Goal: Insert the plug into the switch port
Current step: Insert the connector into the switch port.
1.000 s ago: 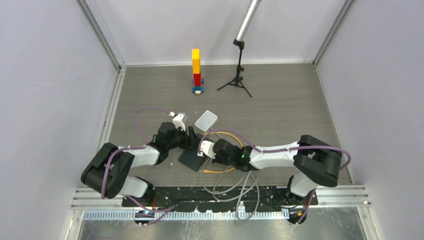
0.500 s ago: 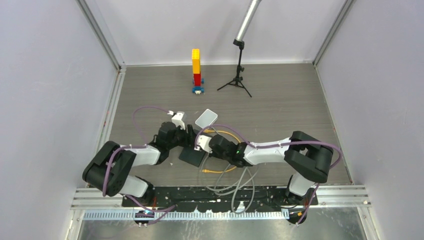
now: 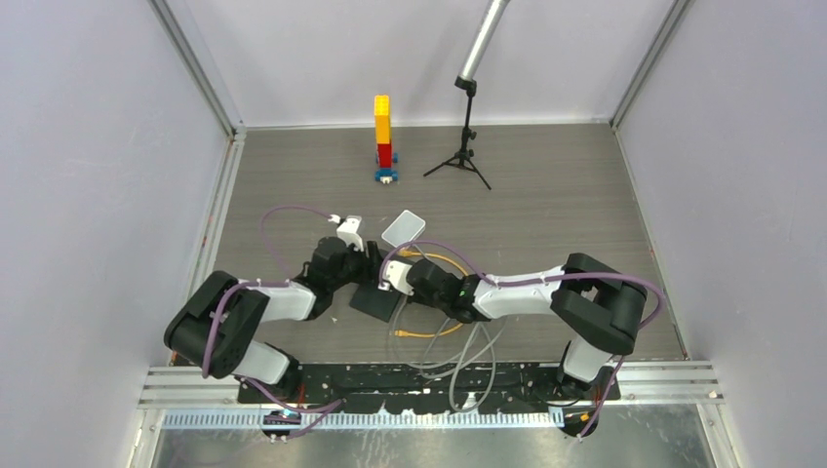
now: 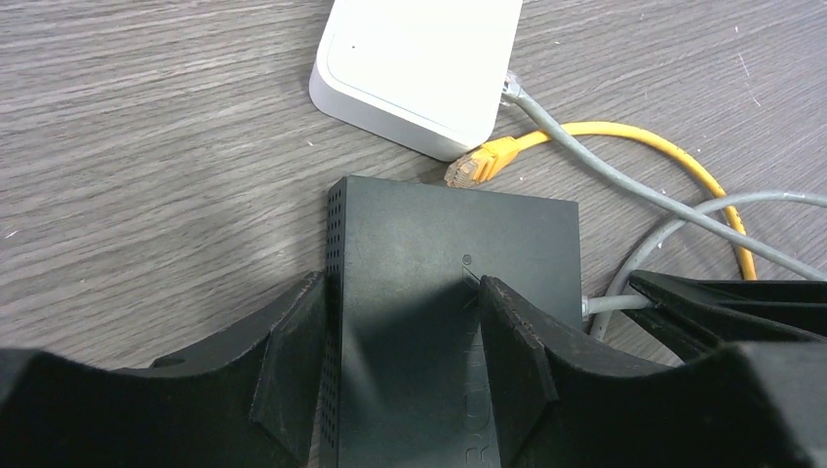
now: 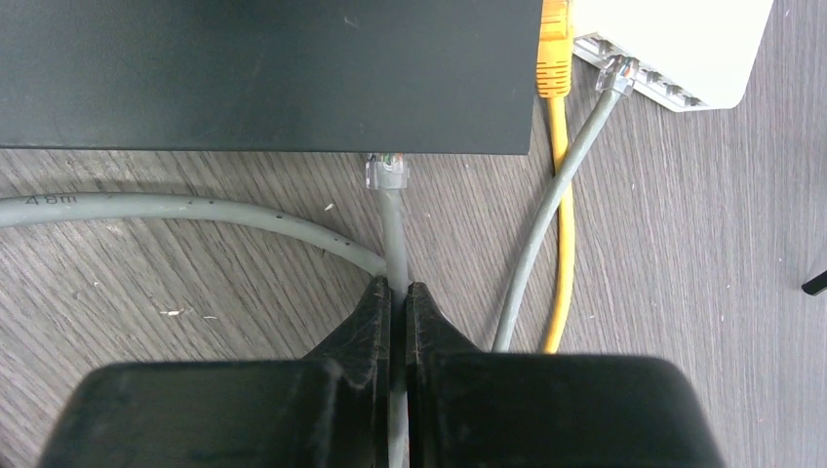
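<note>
A small white box (image 4: 419, 68) lies flat, with its row of switch ports (image 5: 673, 93) facing my right wrist camera. One grey cable's plug (image 5: 618, 73) sits at that row, and a yellow plug (image 5: 554, 58) lies next to it. My right gripper (image 5: 398, 290) is shut on another grey cable, just behind its clear plug (image 5: 387, 172). That plug's tip is against the near edge of a black box (image 5: 273, 68). My left gripper (image 4: 400, 283) stands open over the black box (image 4: 449, 253), one finger at the perforated side and the other on the top face.
A yellow, red and blue brick tower (image 3: 382, 136) and a small black tripod (image 3: 466, 146) stand at the back. Loops of grey and yellow cable (image 3: 458, 356) lie by the near edge between the arm bases. Walls close both sides.
My right arm has moved forward toward the black box, carrying the grey cable. The white box has shifted slightly away. The left gripper has stayed on the black box.
</note>
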Robot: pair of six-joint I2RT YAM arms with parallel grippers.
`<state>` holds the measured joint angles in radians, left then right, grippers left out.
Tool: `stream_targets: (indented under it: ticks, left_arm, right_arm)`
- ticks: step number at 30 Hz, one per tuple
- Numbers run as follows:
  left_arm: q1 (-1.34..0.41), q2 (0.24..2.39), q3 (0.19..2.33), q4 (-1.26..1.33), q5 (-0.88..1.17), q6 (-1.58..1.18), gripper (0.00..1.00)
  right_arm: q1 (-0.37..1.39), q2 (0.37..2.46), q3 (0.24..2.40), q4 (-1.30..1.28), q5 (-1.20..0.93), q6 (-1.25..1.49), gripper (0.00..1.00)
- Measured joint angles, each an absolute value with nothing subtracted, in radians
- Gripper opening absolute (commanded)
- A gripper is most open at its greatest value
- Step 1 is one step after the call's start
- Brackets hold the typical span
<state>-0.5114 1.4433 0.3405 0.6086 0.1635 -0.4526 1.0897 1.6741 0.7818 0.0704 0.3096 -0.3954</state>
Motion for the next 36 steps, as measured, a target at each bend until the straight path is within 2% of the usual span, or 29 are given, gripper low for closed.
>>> stream_targets:
  ticks: [9,15,21,31,36]
  left_arm:
    - [-0.57,1.312,0.329,0.433,0.091,-0.473,0.6]
    - [-0.615,1.092,0.294,0.251,0.069,-0.516,0.65]
    - [-0.622,0.886,0.294,0.12,0.022,-0.524,0.68]
    - [-0.623,0.816,0.294,0.012,-0.039,-0.545,0.69]
    - [-0.623,0.816,0.294,-0.001,-0.04,-0.543,0.79]
  right_arm:
    - [1.087,1.621,0.761,0.008,0.265,-0.364,0.01]
    - [1.103,1.486,0.745,-0.085,0.179,-0.344,0.01]
    - [1.112,1.405,0.818,-0.189,0.138,-0.347,0.0]
    - [1.161,1.353,0.696,-0.172,0.178,-0.336,0.01]
    - [1.193,1.354,0.684,-0.157,0.221,-0.31,0.0]
